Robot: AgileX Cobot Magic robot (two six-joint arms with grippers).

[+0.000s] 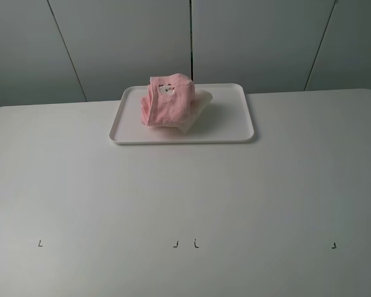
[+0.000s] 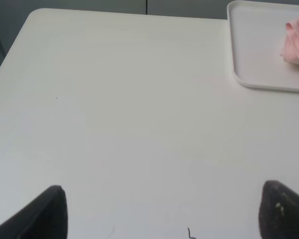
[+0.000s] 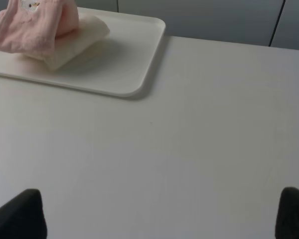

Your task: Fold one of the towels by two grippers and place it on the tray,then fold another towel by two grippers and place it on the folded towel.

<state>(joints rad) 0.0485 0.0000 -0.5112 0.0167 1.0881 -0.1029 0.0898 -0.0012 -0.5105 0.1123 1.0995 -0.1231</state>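
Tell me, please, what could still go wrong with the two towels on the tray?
1. The pink towel sits bunched and high on the cream towel, not flat, so it might unfold or slide off.
2. The stack lies left of the middle of the tray, with the cream towel sticking out from under the pink one; moving the tray could shift it.

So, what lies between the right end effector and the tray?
Only bare table. The right wrist view shows nothing between the right end effector and the tray.
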